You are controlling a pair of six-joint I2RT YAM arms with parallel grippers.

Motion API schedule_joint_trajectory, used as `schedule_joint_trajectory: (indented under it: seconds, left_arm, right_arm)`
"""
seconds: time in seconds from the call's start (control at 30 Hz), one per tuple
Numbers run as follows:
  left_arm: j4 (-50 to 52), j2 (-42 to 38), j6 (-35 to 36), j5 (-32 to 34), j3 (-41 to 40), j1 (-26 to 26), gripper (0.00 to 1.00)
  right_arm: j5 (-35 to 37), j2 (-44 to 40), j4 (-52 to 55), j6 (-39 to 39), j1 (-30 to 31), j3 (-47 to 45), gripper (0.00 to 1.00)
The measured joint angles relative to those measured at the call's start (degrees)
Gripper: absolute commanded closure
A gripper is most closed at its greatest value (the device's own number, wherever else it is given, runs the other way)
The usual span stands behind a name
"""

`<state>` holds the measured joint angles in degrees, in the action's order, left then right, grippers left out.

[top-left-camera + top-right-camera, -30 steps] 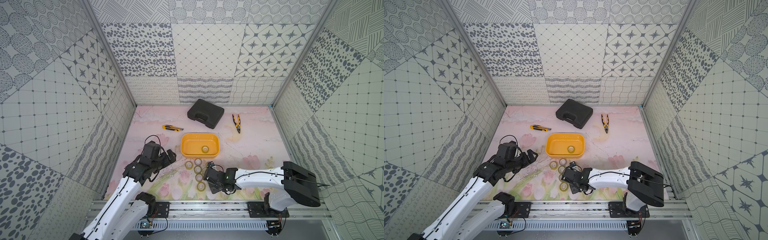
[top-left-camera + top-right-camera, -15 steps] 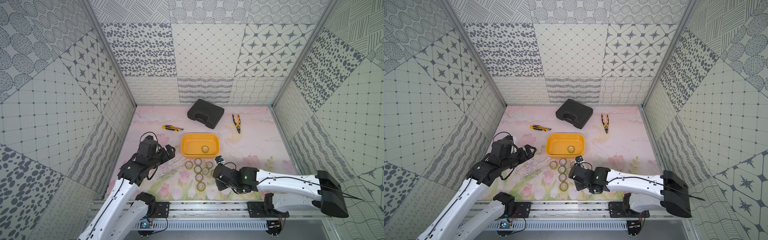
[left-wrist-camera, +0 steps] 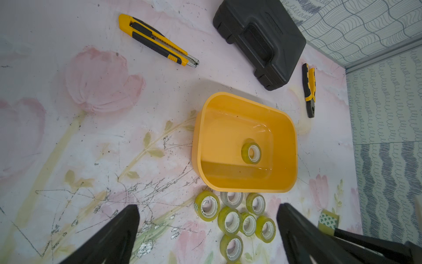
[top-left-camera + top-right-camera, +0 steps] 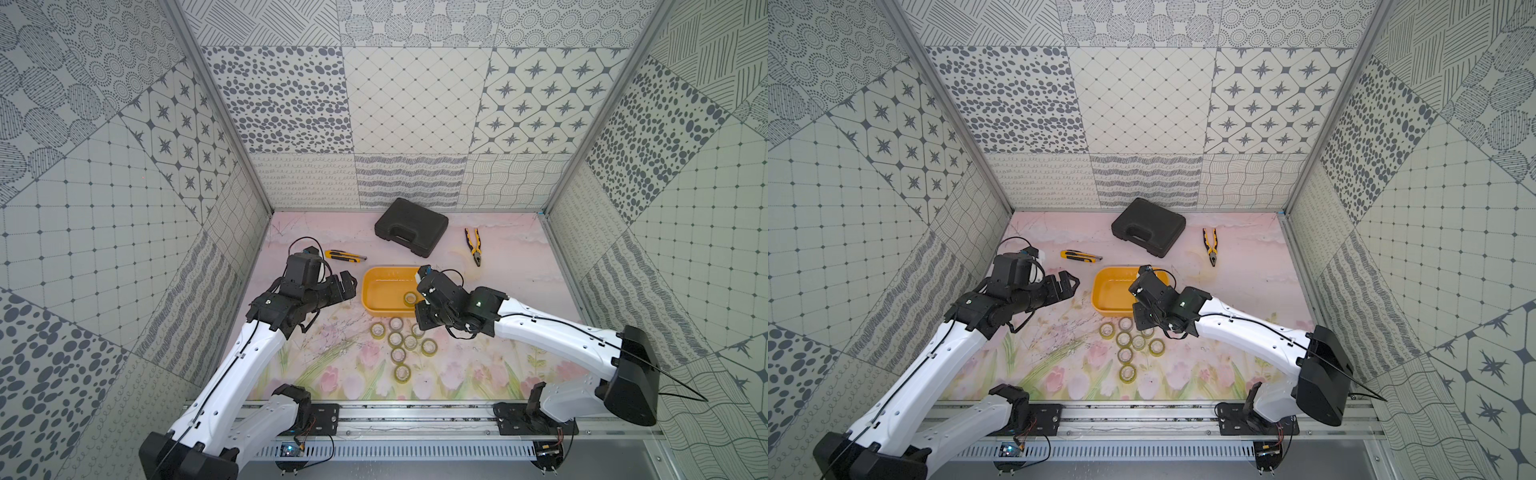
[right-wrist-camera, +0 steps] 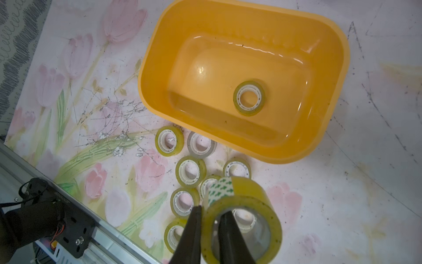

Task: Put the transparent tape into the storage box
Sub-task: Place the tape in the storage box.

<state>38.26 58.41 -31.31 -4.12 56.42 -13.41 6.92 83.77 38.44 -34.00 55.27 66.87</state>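
Pinches a tape roll by its wall in the right gripper, above loose rolls on the bench just near the yellow box; holds the left gripper spread, left of it.

storage box: yellow-orange | transparent tape: yellowish | toolcase: black | table: pink, probably tulips

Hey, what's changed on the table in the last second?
The right gripper has lifted one tape roll off the cluster and carried it toward the tub; the left gripper edged forward. The roll in the tub, toolcase, knife and pliers stayed.
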Motion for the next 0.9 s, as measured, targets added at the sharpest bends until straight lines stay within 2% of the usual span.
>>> schedule_joint_trajectory:
  seconds: [0.17, 0.4, 0.67, 0.9]
  left_arm:
    - [-0.3, 2.2, 1.1, -2.2, 0.5, 3.1, 0.01]
    - [-0.3, 0.8, 1.6, -5.3, -1.0, 5.2, 0.01]
    - [1.3, 2.4, 3.8, -5.3, 0.4, 6.1, 0.01]
    - [1.7, -0.6, 4.3, -4.6, -1.0, 6.8, 0.01]
  right_arm:
    - [-3.6, 8.3, -1.2, 2.9, -3.0, 6.8, 0.96]
    - [-7.4, 21.0, -3.8, 4.7, -4.8, 16.5, 0.95]
    - [-9.1, 30.4, -4.9, 4.9, -6.2, 23.8, 0.93]
    - [-10.6, 39.6, -6.4, 4.4, -7.2, 32.2, 0.90]
